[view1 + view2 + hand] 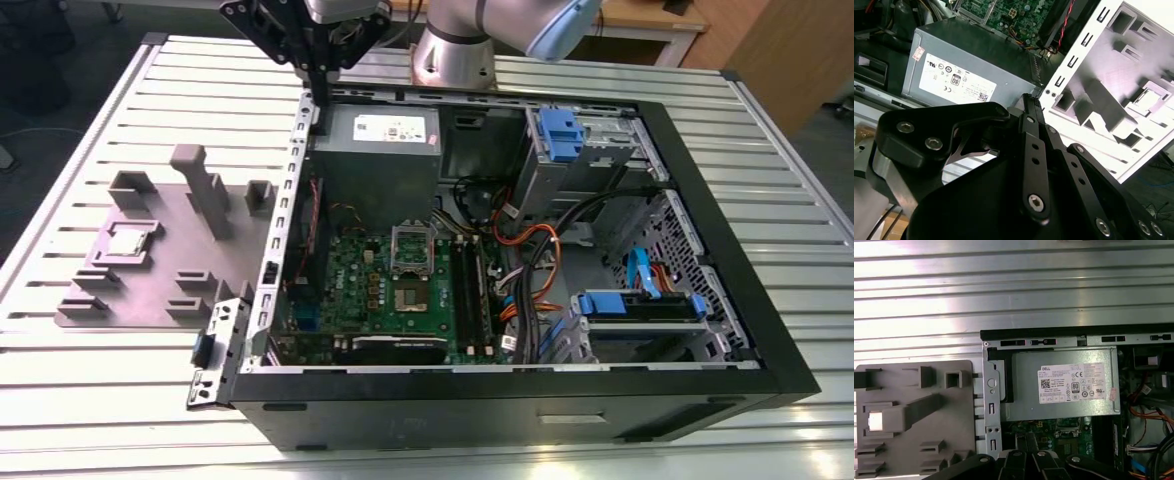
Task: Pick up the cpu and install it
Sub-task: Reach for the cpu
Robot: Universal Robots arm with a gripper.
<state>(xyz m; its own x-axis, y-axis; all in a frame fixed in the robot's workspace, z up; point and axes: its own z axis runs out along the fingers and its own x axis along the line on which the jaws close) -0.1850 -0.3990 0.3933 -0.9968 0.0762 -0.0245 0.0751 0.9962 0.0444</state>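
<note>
Starting with the exterior view: the gripper (319, 78) hangs above the far rim of the open computer case (747, 330), over the corner beside the grey power supply (378, 150) and well apart from the cpu (130, 243). The cpu lies flat in a recess of the grey fixture plate (160, 272). That plate sits on the slatted table (214, 90) just beside the case, at the exterior view's left. Inside the case lies the green motherboard (380, 300), with its socket frame (411, 243) near the middle.

Second wrist view: the black fingers (1033, 140) appear pressed together at the tips with nothing between them, though the angle is steep. The power supply (969, 75) sits beyond them. The cpu (1150, 97) shows as a pale square on the fixture plate (1094, 65).

First wrist view: the cpu (875, 421) rests in its recess on the plate (914, 385), untouched. The case's metal wall (990, 405) stands between the plate and the power supply (1064, 390).
</note>
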